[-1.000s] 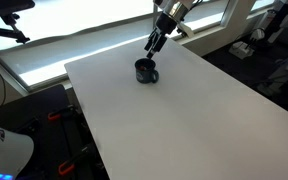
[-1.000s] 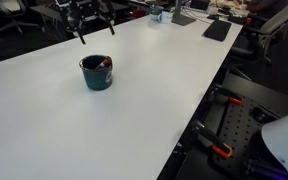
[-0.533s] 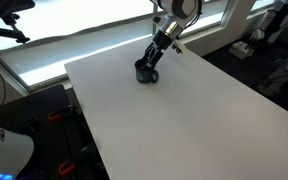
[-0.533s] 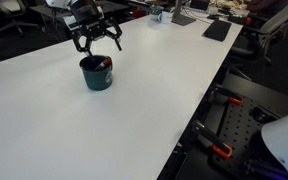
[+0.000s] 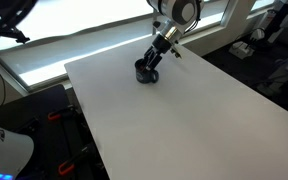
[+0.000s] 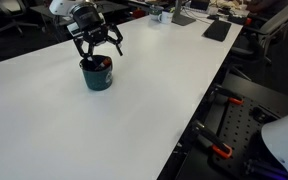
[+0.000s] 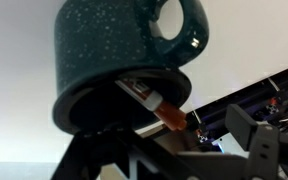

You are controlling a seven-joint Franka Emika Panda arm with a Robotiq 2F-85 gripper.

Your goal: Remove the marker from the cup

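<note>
Marker (image 7: pixel 162 108) reddish-brown, thin, leaning on inner rim of dark speckled cup (image 6: pixel 96 76), gripper (image 6: pixel 97 52) jaws spread just above cup mouth, cup near table (image 5: pixel 184 120) edge, broad white surface alongside

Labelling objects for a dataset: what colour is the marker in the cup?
Reddish-brown; the marker shows best in the wrist view, resting inside the cup.

text: none legible | labels: none legible | cup (image 7: pixel 124 55): speckled glaze, no print
</note>
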